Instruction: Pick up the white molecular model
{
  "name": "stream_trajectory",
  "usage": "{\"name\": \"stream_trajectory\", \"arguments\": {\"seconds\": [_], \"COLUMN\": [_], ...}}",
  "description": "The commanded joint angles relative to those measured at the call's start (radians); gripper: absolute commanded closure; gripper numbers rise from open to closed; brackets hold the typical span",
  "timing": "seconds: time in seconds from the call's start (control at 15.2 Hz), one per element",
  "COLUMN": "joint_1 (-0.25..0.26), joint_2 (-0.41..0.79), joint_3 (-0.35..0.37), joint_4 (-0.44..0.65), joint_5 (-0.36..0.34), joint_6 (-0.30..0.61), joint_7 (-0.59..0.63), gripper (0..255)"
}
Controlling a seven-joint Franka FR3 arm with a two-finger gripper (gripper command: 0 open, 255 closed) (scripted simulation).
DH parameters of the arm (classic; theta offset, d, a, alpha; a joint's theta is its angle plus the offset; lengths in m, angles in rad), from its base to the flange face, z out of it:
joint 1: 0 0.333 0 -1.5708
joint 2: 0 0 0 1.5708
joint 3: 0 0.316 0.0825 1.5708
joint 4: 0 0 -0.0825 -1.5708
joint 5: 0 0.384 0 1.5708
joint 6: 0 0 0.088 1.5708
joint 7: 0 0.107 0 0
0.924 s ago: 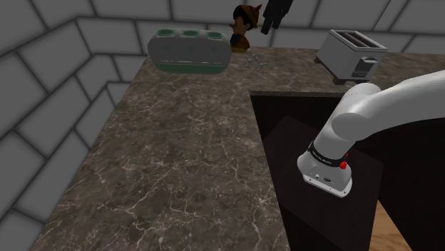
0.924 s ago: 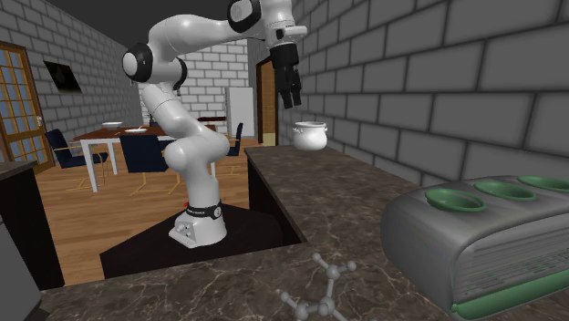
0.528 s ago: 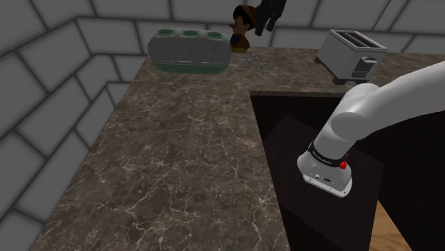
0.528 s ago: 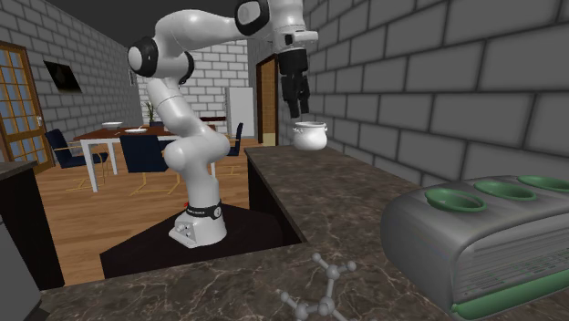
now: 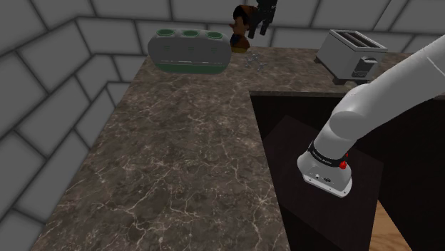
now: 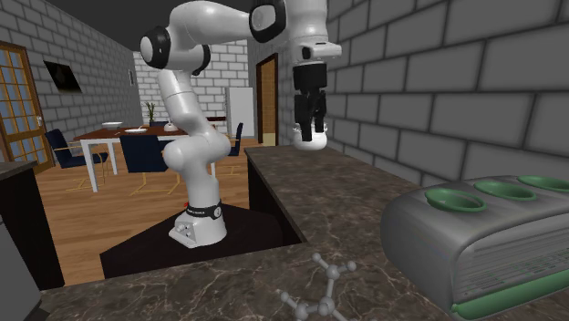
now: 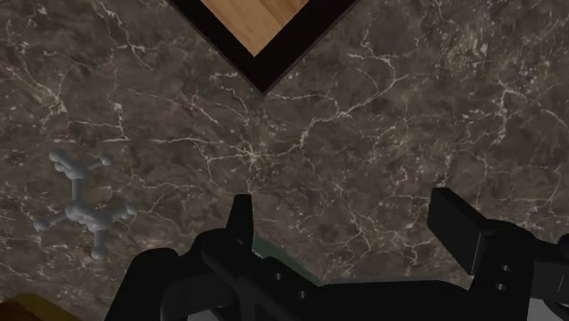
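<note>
**A:** How does the claw stand?

**B:** The claw (image 7: 345, 217) is wide open. Its two black fingers are spread apart, with nothing between them but stone. It hangs above the dark marbled tabletop (image 7: 383, 100), pointing down, beside the brick wall (image 6: 438, 82).

**A:** And the molecular model?

**B:** The molecular model (image 7: 87, 205) is pale grey-white and lies flat on the tabletop, off to one side of the fingers and untouched. In the shoulder view it sits at the far end, just right of the grey container with green-rimmed wells (image 5: 189, 50), and the toaster (image 5: 351, 53) is further right.

**A:** Close to the claw?

**B:** No. In the second exterior view it lies low, to the left of the container and well apart.
</note>
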Motion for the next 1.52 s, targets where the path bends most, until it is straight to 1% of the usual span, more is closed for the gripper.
{"name": "stream_trajectory", "arguments": {"seconds": [0.0, 0.4, 0.79, 1.12, 1.45], "joint_1": [-0.010, -0.044, -0.088, -0.139, -0.205], "joint_2": [0.072, 0.285, 0.509, 0.706, 0.916], "joint_3": [-0.020, -0.081, -0.131, -0.158, -0.173], "joint_4": [0.043, 0.178, 0.348, 0.523, 0.742], "joint_5": [0.000, 0.013, 0.045, 0.081, 0.117], "joint_6": [0.007, 0.022, 0.007, -0.030, -0.094], "joint_7": [-0.012, -0.060, -0.107, -0.140, -0.161], "gripper": [0, 0, 0, 0, 0]}}
